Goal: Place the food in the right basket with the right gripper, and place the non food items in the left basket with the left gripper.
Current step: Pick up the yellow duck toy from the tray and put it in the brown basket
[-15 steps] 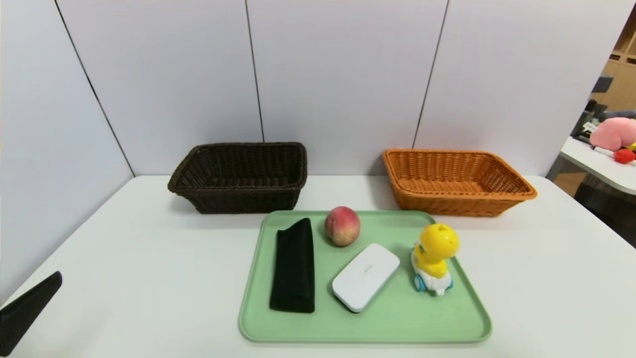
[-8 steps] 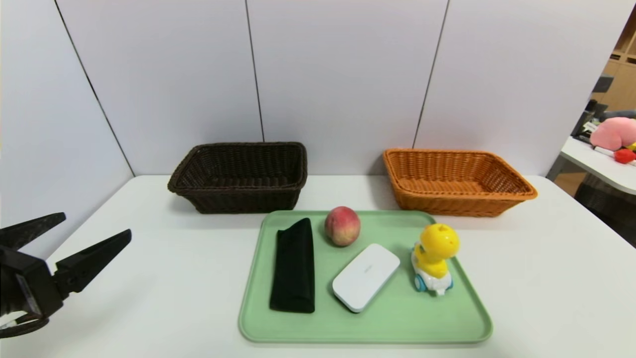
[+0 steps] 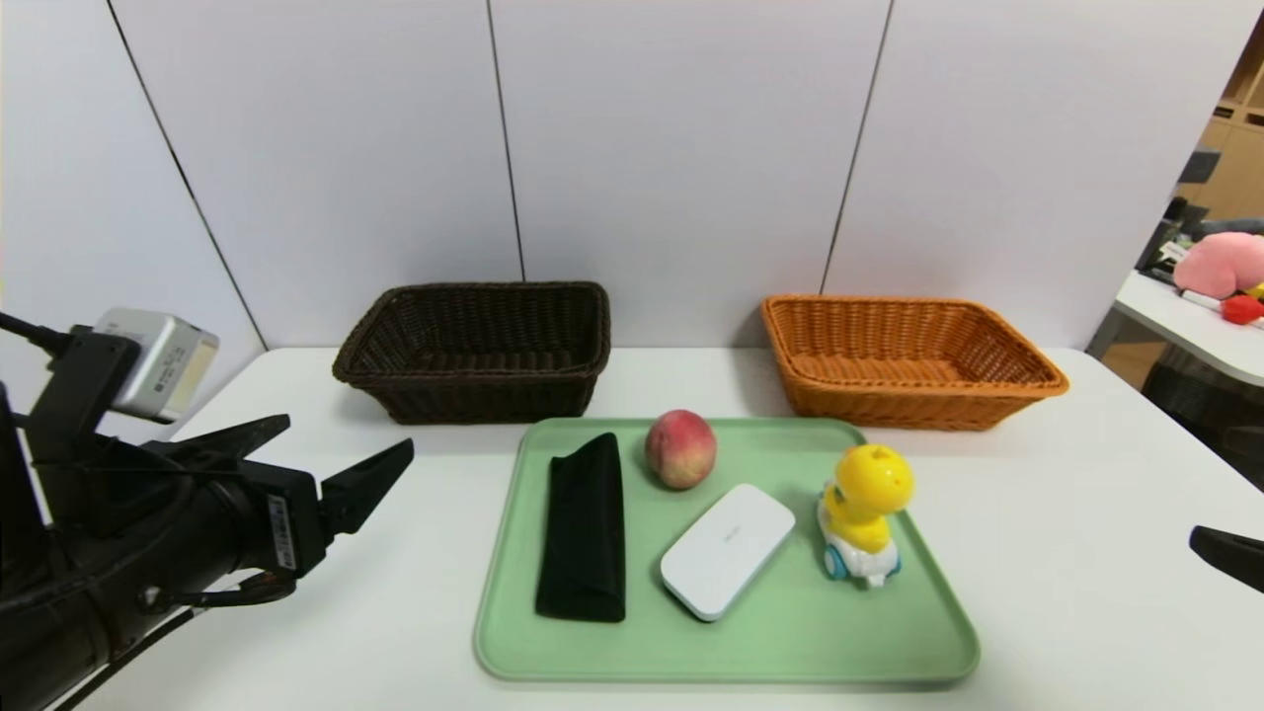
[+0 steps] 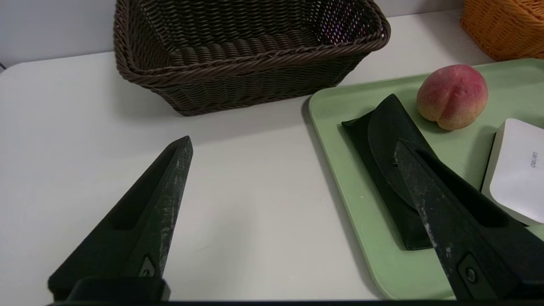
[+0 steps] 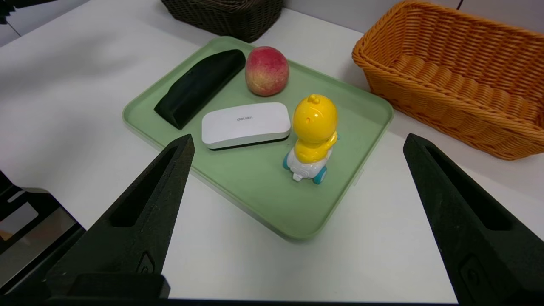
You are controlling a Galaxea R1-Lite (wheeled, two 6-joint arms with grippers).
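On the green tray (image 3: 790, 642) lie a peach (image 3: 680, 448), a black folded pouch (image 3: 585, 528), a white flat case (image 3: 727, 549) and a yellow duck toy on wheels (image 3: 863, 511). Behind it stand the dark brown left basket (image 3: 484, 400) and the orange right basket (image 3: 889, 407); nothing shows inside either. My left gripper (image 3: 348, 436) hovers open over the table left of the tray, holding nothing. In the left wrist view one finger (image 4: 450, 212) overlaps the pouch (image 4: 382, 127). My right gripper (image 5: 298, 138) is open and holds nothing near the tray's front right corner. Only one of its fingertips shows in the head view.
White wall panels close off the table's back and left side. A second table with a pink plush (image 3: 1220, 265) stands off to the right. The table's front edge (image 5: 63, 199) shows in the right wrist view.
My left arm has swung up from the lower left corner and moved right toward the tray, jaws open throughout. A right fingertip has come into the head view at the right edge.
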